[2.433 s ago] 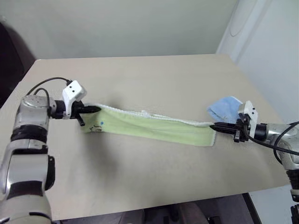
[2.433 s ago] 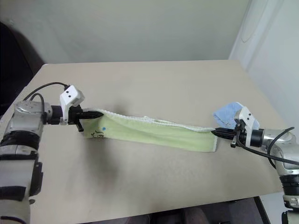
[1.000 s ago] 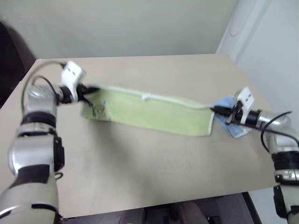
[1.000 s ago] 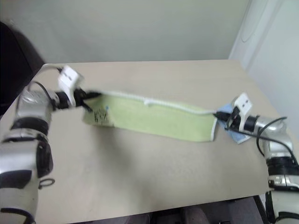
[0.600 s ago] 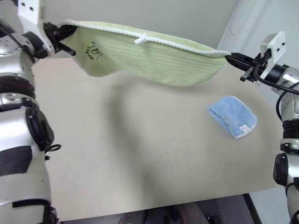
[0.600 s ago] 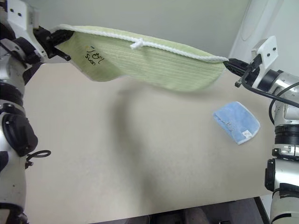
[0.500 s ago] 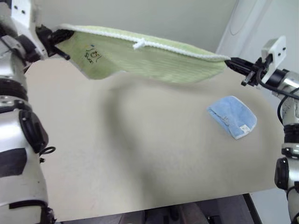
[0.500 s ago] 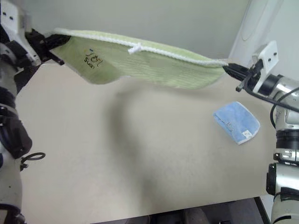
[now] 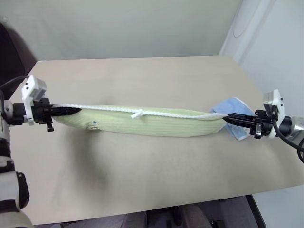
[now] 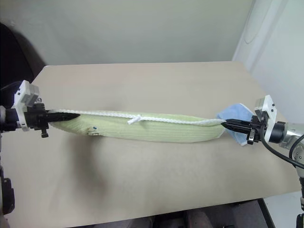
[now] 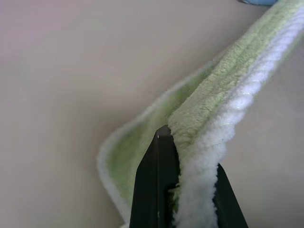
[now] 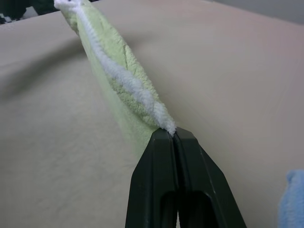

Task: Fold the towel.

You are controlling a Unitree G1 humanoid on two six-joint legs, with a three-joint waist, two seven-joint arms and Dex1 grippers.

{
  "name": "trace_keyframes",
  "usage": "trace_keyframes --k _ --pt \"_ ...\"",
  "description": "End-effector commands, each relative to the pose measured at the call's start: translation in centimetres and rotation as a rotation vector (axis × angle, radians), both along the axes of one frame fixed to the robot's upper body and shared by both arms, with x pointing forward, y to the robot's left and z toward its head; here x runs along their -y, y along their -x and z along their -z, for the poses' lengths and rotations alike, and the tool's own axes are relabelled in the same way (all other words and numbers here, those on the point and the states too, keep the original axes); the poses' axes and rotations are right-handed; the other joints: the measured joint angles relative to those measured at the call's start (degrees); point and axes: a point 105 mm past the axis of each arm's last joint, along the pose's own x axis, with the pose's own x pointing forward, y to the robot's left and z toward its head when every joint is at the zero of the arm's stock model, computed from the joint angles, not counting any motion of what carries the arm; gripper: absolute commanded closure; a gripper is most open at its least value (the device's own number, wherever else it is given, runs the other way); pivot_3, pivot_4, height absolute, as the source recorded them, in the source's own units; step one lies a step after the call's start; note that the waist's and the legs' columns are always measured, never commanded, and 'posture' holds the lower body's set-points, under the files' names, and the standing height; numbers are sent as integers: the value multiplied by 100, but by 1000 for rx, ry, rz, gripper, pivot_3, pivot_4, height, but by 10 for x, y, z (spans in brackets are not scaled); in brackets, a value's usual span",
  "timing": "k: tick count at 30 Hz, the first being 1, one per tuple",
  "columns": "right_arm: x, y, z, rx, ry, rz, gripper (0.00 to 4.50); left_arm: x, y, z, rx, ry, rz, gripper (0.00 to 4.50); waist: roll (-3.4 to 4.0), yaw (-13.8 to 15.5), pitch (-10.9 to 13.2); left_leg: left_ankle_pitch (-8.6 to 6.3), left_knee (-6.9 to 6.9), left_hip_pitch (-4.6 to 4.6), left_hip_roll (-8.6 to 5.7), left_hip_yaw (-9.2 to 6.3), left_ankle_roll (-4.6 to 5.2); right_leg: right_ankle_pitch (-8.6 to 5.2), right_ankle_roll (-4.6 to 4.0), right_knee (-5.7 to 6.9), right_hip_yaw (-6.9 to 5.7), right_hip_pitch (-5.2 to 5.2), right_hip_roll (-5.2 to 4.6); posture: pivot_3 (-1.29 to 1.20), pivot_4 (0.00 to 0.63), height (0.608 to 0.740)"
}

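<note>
Spanning the tan table from nine o'clock to three o'clock, the light green towel hangs stretched between both grippers, its white edging taut along the top and its body sagging toward the tabletop; whether the lower fold touches the surface cannot be told. A folded light blue cloth lies at three o'clock, just behind the towel's right end. Risks, as judged: uneven lowering would lay the towel skewed or bunched, and the right end could drag over the blue cloth, since the two nearly overlap; excess tension might pull a corner free. The left gripper is clamped tight on the towel's left corner at nine o'clock. The right gripper likewise pinches the right corner's edging, fingers pressed together.
</note>
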Motion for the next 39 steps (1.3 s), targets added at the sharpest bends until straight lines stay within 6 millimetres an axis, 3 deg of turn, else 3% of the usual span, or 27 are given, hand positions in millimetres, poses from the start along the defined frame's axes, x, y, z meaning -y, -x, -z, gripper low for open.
trace_keyframes --k 1,4,9,12,16,19,23,26,35,39 --pt "2 1 -5 20 18 -11 4500 -1 3 -16 51 -19 9 4479 2 0 -1 -2 0 0 0 -1 -3 0 0 0 0 -1 0 0 150 740" --pt "3 -17 10 28 79 54 4500 -5 -18 -4 92 -91 -92 4479 10 1 -8 -8 -1 3 0 -1 -4 0 -1 0 0 -2 -1 0 150 740" --pt "9 -54 40 20 178 188 4500 7 -55 19 99 -222 -189 4479 12 8 -8 -6 4 7 -1 -3 1 30 -47 2 -1 -2 -3 0 150 740" --pt "5 -57 48 -7 175 169 4500 15 -67 38 79 -318 -197 4479 13 6 -7 -9 0 5 -1 -2 5 37 -50 1 -2 -3 -4 0 150 740" --pt "1 -52 52 -16 177 130 4500 25 -74 48 54 -311 -183 4479 12 5 -7 -11 -10 2 -2 0 6 34 -43 -8 -4 -3 -4 0 150 740" --pt "-1 -39 43 -23 116 87 4500 31 -70 50 18 -270 -135 4479 12 5 -7 -11 -7 2 -4 1 6 35 -43 -13 -5 3 -4 0 150 740" --pt "-5 -13 31 -53 45 1 4500 33 -45 46 -96 -157 24 4479 13 6 -7 -9 -5 2 -6 2 6 25 -28 -10 -5 6 -2 0 150 740" --pt "-6 0 35 -96 50 -28 4500 28 -28 43 -160 -128 90 4479 12 4 -7 -9 -1 1 -5 1 5 3 6 -10 -5 7 -1 0 150 740" --pt "-12 9 65 -190 124 -56 4500 18 -17 55 -212 -236 98 4479 13 11 -8 -10 0 2 -2 0 5 0 9 -9 -2 5 -2 0 150 740" --pt "-12 -6 71 -161 142 8 4500 21 -31 58 -149 -243 27 4479 14 14 -8 -10 1 3 -2 -1 5 1 7 -8 -2 6 -3 0 150 740"
